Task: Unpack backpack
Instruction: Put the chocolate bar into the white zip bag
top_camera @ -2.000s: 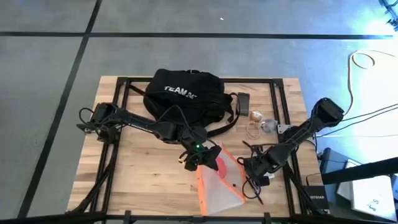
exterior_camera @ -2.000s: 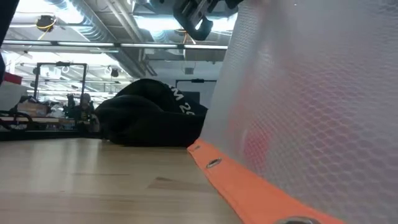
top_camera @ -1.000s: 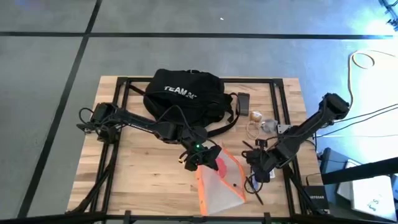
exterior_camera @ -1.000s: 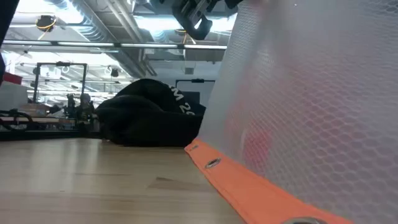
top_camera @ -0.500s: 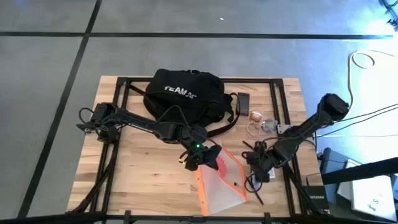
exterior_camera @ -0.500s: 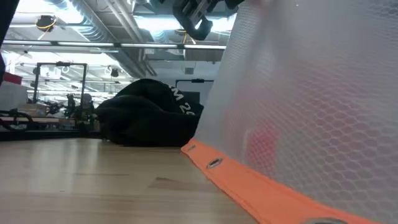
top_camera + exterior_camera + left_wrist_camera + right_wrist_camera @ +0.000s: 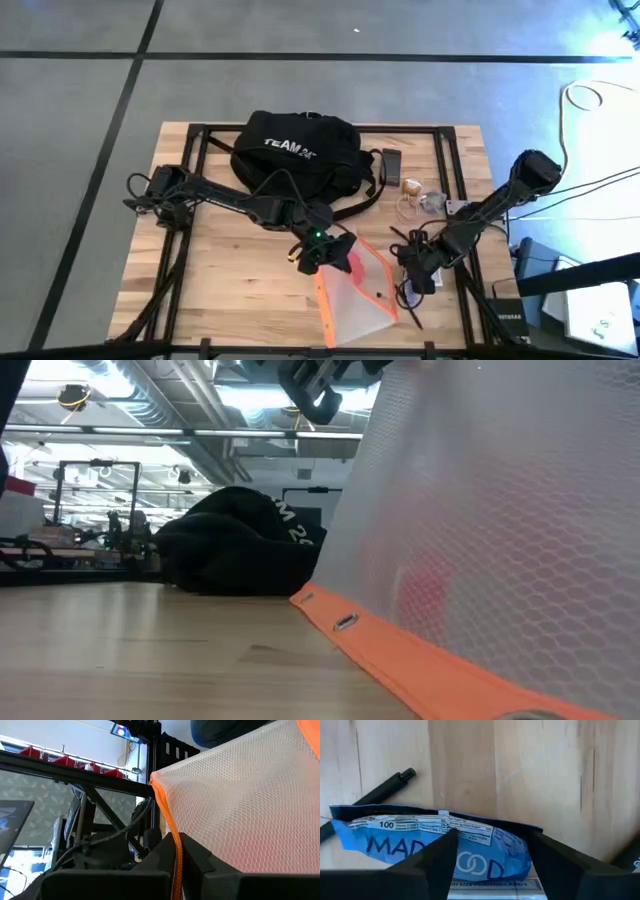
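Observation:
The black backpack (image 7: 295, 150) with white lettering lies at the far middle of the table, and no gripper touches it. My left gripper (image 7: 335, 255) is shut on a translucent mesh pouch (image 7: 358, 298) with orange trim at the table's middle. My right gripper (image 7: 412, 272) stands open just right of the pouch. Its fingers point down on either side of a blue snack packet (image 7: 435, 842), which lies on a card box (image 7: 490, 889). A black pen (image 7: 385, 787) lies beside the packet. My left gripper pinches the pouch's orange-trimmed edge (image 7: 176, 862) between its two fingers. The trim runs along the gap between them. The pouch slants down from the hold toward the near edge, with its lower orange edge (image 7: 400, 660) low by the table. My right gripper: I cannot tell whether its fingers touch the blue packet.
Small unpacked things lie right of the backpack: a dark flat item (image 7: 392, 162), a small brown item (image 7: 412, 185), a pale item (image 7: 432, 200) and a looped cord (image 7: 408, 210). A black metal frame (image 7: 448, 160) runs along the table's edges. Bare wood (image 7: 230, 270) lies at the near left.

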Controlling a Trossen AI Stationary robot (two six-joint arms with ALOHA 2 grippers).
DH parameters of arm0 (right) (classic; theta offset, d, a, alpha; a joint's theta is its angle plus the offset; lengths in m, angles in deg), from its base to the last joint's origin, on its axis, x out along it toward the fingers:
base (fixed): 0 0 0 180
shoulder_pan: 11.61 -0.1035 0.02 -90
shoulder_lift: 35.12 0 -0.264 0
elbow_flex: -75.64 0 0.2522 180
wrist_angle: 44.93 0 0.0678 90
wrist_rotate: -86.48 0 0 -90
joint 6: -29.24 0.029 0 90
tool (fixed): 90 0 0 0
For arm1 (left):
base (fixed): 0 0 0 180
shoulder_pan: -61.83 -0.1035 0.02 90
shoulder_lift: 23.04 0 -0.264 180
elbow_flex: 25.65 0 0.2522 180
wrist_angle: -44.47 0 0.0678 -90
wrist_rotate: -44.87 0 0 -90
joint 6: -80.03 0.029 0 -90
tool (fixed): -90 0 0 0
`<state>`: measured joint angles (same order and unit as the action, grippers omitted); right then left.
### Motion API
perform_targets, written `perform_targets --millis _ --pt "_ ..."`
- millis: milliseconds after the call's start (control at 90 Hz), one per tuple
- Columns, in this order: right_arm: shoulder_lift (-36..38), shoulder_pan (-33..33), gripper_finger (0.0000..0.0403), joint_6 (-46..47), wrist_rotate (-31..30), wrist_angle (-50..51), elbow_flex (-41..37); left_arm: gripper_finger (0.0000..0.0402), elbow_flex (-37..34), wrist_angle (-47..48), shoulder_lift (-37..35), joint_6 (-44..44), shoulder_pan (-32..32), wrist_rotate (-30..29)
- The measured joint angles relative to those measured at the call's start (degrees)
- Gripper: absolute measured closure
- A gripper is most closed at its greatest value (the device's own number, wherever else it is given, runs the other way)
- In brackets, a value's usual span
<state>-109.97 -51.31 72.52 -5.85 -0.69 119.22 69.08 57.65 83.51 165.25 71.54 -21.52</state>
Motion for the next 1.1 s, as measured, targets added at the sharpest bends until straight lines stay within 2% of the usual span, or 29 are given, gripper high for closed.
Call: perform_targets --millis 433,800,1100 --pt "-0.1 0.0 0.0293 -2.1 -0.5 -0.7 -0.1 0.0402 0.0 0.1 0.0 -0.3 -0.5 -0.3" --pt "0.1 0.0 0.0335 -4.4 -0.5 -0.4 -0.1 0.0402 0.0 0.1 0.0 -0.4 -0.5 -0.3" --pt "0.0 0.0 0.0399 -4.1 -0.5 4.6 2.1 0.0402 0.0 0.1 0.0 -0.6 -0.8 -0.3"
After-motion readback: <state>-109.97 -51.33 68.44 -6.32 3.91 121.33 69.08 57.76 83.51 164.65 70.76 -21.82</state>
